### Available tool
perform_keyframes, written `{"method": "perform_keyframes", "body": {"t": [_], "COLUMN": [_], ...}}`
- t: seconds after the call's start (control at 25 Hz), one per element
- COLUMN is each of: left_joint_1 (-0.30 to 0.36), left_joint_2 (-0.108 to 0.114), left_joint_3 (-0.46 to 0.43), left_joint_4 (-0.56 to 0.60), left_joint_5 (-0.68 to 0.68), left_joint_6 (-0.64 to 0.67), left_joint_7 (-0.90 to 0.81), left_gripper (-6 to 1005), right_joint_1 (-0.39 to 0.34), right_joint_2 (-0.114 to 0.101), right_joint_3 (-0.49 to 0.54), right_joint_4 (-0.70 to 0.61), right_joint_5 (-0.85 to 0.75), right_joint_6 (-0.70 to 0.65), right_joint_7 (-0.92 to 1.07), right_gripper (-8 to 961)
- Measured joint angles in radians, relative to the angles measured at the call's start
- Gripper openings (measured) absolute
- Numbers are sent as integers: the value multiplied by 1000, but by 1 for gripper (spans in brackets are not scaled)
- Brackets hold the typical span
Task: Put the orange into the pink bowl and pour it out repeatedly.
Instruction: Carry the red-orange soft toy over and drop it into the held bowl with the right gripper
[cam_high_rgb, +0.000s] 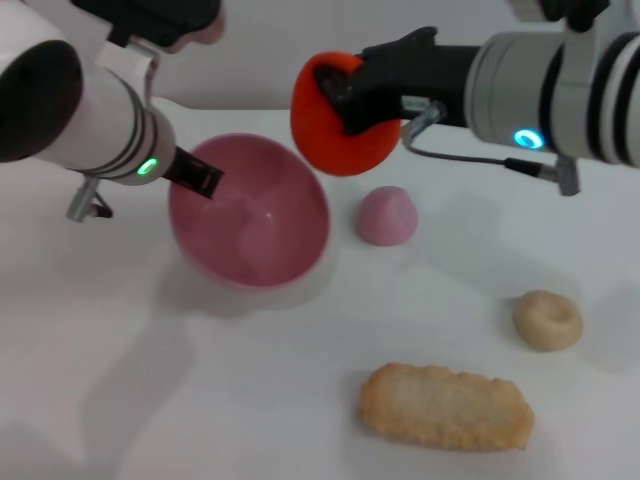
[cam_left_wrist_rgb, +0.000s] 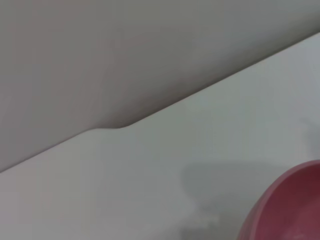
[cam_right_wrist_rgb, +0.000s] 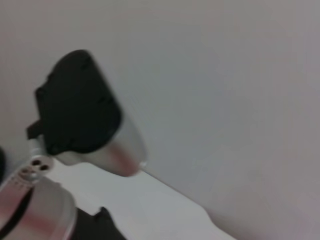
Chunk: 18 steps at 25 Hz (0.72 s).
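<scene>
The right arm reaches in from the right, raised above the table, its hand (cam_high_rgb: 335, 105) closed around the orange (cam_high_rgb: 340, 140) and holding it in the air. The left arm comes in from the left, its hand (cam_high_rgb: 200, 178) gripping the pink bowl's (cam_high_rgb: 250, 215) rim.

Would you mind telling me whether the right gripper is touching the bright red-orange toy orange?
Touching: in the head view, the right gripper is clamped on the orange, holding it aloft.
</scene>
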Motion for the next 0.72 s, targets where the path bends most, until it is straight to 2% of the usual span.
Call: {"method": "perform_keyframes", "body": {"t": [0.32, 0.56, 0.72], "left_joint_1": [-20, -21, -21], "left_joint_2": [0, 1, 1], "left_joint_3": [14, 9, 12], "left_joint_4": [5, 14, 14], "left_joint_5": [-13, -39, -44], "left_joint_6": [7, 19, 22], "left_joint_7": [-1, 4, 8], "left_gripper": [42, 43, 43], "right_joint_1": [8, 36, 51], "right_joint_2": [-2, -5, -7], "right_joint_3": [-19, -19, -25], "right_joint_4": [49, 141, 165], "right_joint_5": [24, 63, 75], "right_joint_6": [-34, -74, -75], "right_joint_7": [10, 0, -11], "right_gripper": [46, 69, 242]}}
